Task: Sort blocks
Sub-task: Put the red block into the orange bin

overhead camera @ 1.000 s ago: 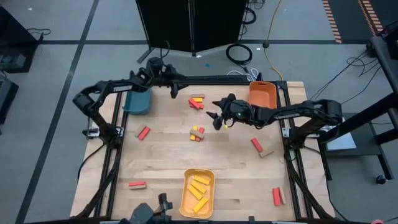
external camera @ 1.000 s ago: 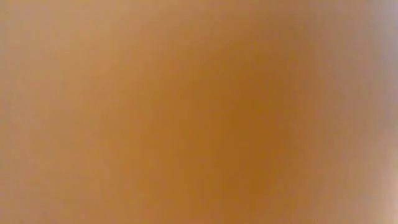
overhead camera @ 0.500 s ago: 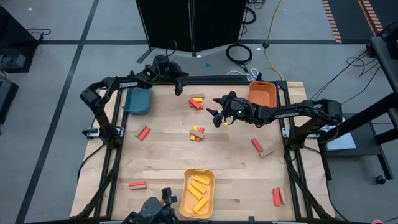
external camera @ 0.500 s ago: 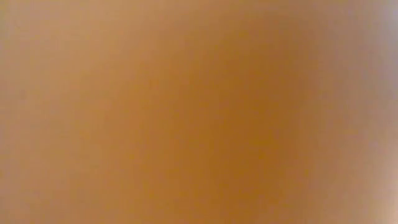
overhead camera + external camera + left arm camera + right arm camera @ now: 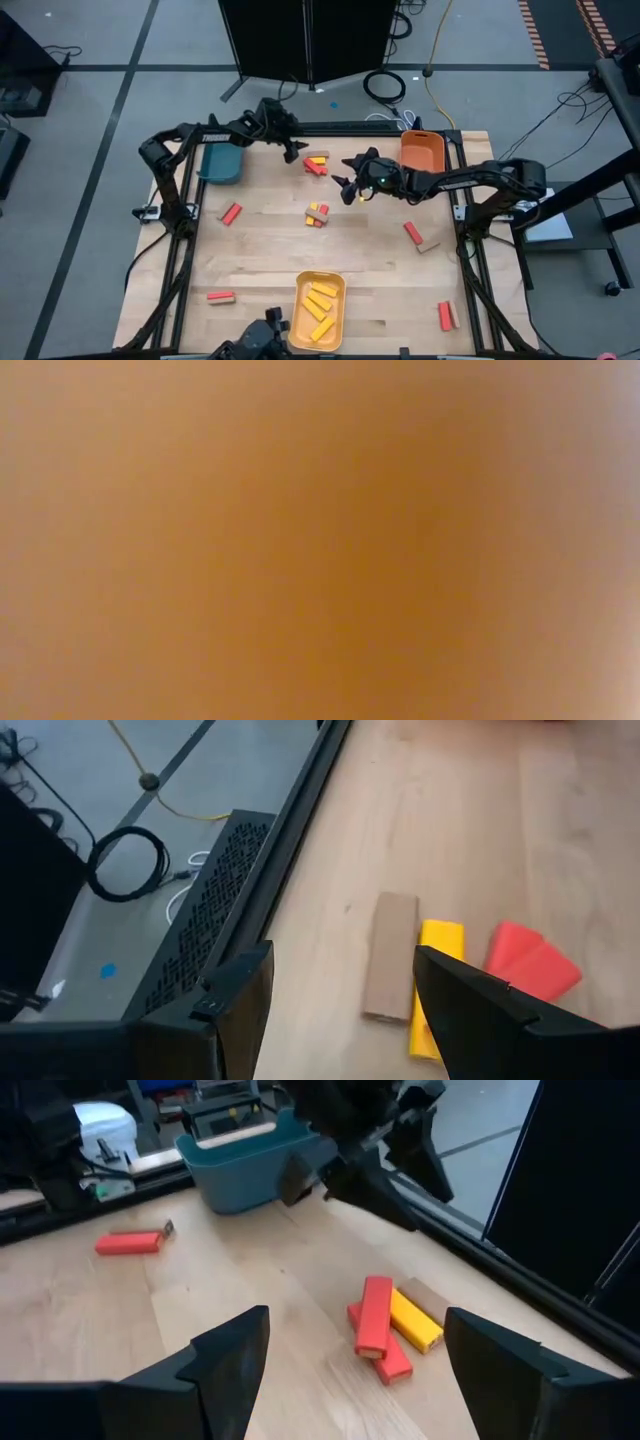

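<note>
Wooden surface (image 5: 260,260) carries scattered small rectangular blocks. Near its far edge, the left tool (image 5: 296,152) hovers open over a tan, yellow and red cluster (image 5: 317,163); it should straddle one bar squarely. The right tool (image 5: 347,189) waits open, mid-surface.

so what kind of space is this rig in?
Looks like a robotics lab or workshop, not a home. A wooden worktable in a metal frame stands on grey floor marked with tape lines, loose cables lie coiled beside it, and a dark cabinet stands behind the table.
</note>
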{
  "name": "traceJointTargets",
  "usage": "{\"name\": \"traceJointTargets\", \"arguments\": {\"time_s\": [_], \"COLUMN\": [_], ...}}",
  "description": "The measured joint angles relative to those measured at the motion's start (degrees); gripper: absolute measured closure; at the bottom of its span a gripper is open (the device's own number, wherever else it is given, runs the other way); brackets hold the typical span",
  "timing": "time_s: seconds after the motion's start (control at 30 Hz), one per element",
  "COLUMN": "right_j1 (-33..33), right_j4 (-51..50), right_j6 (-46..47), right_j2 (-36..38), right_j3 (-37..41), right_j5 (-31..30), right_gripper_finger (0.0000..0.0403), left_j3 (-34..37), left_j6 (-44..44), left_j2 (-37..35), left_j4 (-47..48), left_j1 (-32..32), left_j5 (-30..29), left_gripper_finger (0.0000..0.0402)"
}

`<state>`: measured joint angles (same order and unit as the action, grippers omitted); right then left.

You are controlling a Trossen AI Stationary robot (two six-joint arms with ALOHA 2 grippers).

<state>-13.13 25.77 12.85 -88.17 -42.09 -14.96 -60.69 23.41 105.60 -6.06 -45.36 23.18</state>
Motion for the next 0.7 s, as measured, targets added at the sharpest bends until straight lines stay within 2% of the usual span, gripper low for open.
{"name": "traceJointTargets", "arguments": {"time_s": [0.7], "right_j1": [0.5], "right_j4": [2.82], "right_j6": [1.65], "right_j2": [-3.99], "right_j3": [-0.02], "right_j5": [0.35], "right_gripper_finger": [0.0135], "left_j3": [0.0], "left_j6": [2.85], "left_j2": [-0.22], "left_j4": [7.48], "left_j1": [3.94], "left_j5": [-2.99], "left_gripper_finger": [0.0165]}}
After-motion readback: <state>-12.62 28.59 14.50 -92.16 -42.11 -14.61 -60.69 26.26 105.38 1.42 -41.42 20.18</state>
